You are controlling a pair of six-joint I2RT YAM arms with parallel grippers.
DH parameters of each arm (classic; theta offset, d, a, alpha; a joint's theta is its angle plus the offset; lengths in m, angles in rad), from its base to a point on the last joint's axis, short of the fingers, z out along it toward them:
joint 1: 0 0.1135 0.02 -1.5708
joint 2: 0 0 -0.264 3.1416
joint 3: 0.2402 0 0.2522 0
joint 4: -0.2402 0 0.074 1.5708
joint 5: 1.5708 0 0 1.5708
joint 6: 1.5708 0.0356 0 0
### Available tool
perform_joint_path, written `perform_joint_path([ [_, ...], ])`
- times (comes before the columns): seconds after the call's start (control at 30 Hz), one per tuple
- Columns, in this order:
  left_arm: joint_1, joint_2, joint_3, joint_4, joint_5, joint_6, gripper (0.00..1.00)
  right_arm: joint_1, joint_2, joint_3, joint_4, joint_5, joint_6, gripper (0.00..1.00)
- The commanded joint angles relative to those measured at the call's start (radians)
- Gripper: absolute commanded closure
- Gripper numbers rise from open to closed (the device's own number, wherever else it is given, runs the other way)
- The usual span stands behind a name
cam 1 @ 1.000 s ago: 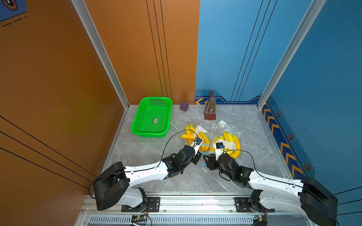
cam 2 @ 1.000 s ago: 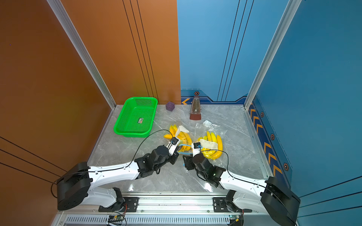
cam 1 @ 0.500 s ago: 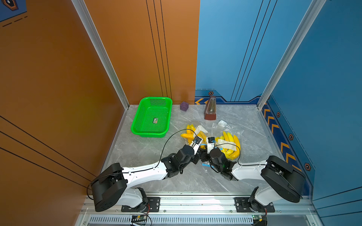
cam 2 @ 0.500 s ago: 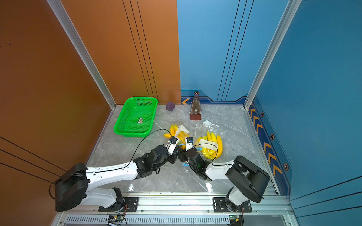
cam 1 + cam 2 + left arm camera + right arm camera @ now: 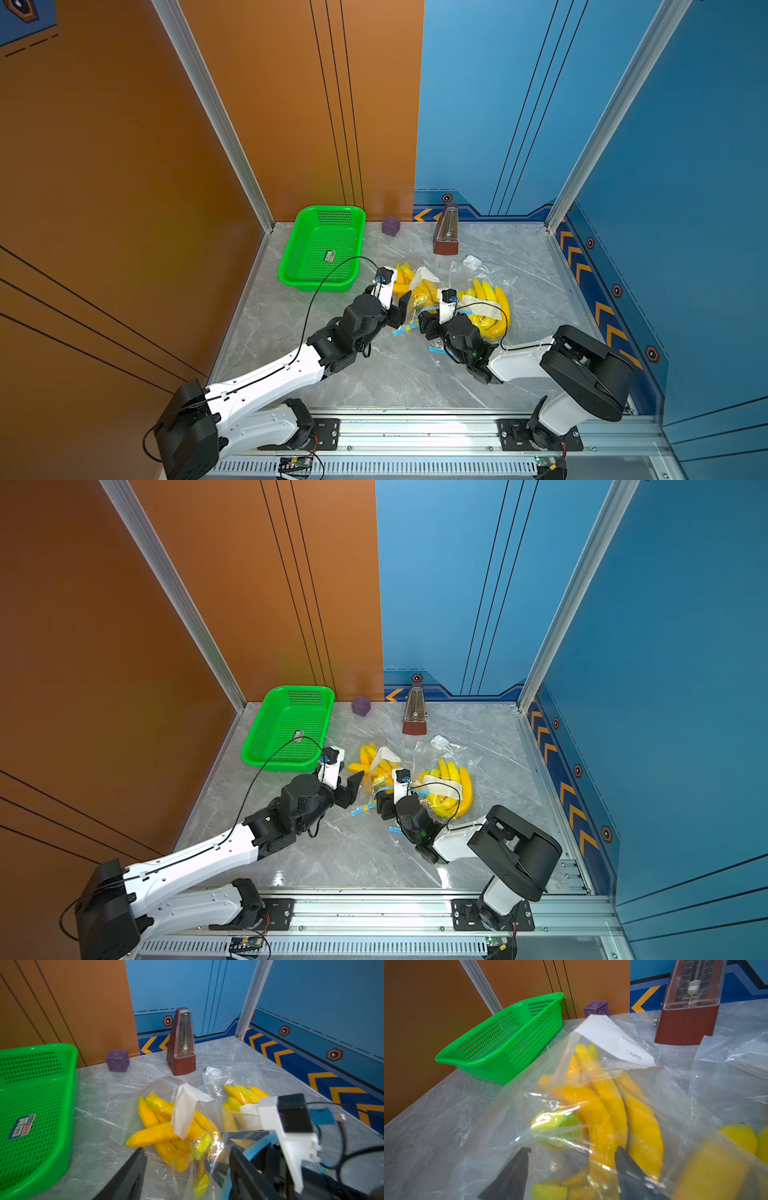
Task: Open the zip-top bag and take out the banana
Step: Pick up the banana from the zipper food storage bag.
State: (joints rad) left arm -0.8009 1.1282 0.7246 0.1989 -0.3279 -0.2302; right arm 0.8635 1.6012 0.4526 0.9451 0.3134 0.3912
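Observation:
A clear zip-top bag (image 5: 417, 291) with a blue zip strip and a white label lies mid-table, with a yellow banana bunch (image 5: 158, 1134) inside it. My left gripper (image 5: 401, 309) stands open at the bag's near left end; in the left wrist view its gripper (image 5: 187, 1167) has bag film and banana tips between the spread fingers. My right gripper (image 5: 428, 323) is open at the bag's near right end. In the right wrist view the film lies over its gripper (image 5: 571, 1167) and the banana (image 5: 598, 1109) shows just beyond.
A second clear bag of bananas (image 5: 488, 309) lies just right of the first, under my right wrist. A green basket (image 5: 316, 286) stands at the back left. A purple cube (image 5: 390, 225) and a brown metronome (image 5: 446, 230) stand by the back wall.
My left gripper has opened and let go of the bag's edge. My right arm folded back at the elbow, and its gripper moved left up to the bag and opened a little wider.

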Motion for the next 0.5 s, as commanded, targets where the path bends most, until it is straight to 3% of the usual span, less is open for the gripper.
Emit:
perform_joint_path([
  [0.0, 0.104, 0.123, 0.083, -0.123, 0.063, -0.077, 0.3, -0.006, 0.008, 0.003, 0.01, -0.022, -0.028, 0.32],
  [0.2, 0.213, 0.408, 0.227, -0.162, 0.158, -0.141, 0.23, -0.008, 0.038, 0.043, -0.005, -0.031, -0.038, 0.31],
  [0.47, 0.241, 0.609, 0.299, -0.177, 0.189, -0.166, 0.22, -0.021, 0.049, 0.086, -0.02, -0.076, -0.045, 0.31],
])
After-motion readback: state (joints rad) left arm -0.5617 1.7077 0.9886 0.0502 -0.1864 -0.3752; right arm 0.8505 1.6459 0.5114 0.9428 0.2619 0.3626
